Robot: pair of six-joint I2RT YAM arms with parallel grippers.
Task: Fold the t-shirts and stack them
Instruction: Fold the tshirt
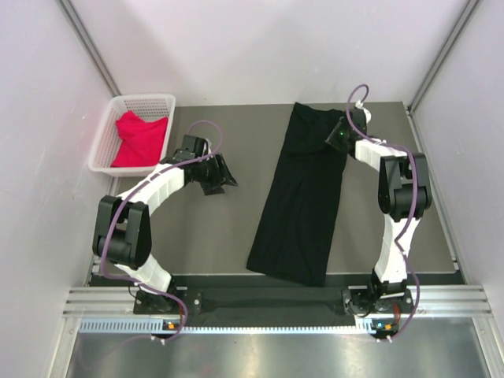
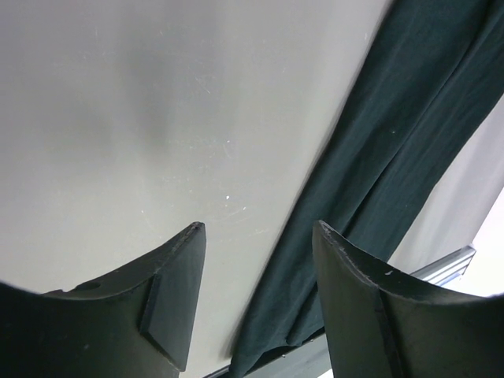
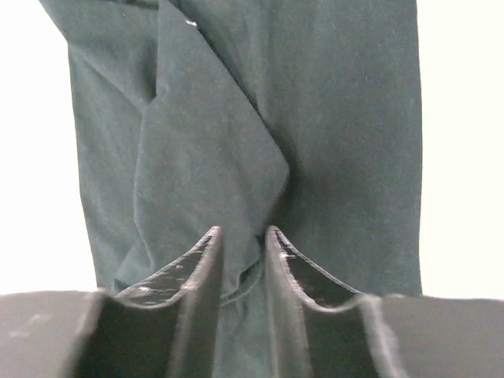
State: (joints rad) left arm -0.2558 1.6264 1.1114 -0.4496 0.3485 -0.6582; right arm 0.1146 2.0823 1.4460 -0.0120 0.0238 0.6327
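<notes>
Right pincer [image 3: 242,232] sits low on the black t-shirt [image 1: 303,205], tips barely parted with a fold of cloth in the gap, can't tell if it's pinching; left pincer [image 2: 256,228] spread wide over bare tabletop [image 1: 213,236] beside the shirt's long edge; red-pink t-shirt [image 1: 142,138] bunched in the white basket [image 1: 146,98], far-left corner

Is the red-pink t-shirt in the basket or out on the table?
In the basket: the red-pink t-shirt lies bunched inside the white basket.
</notes>
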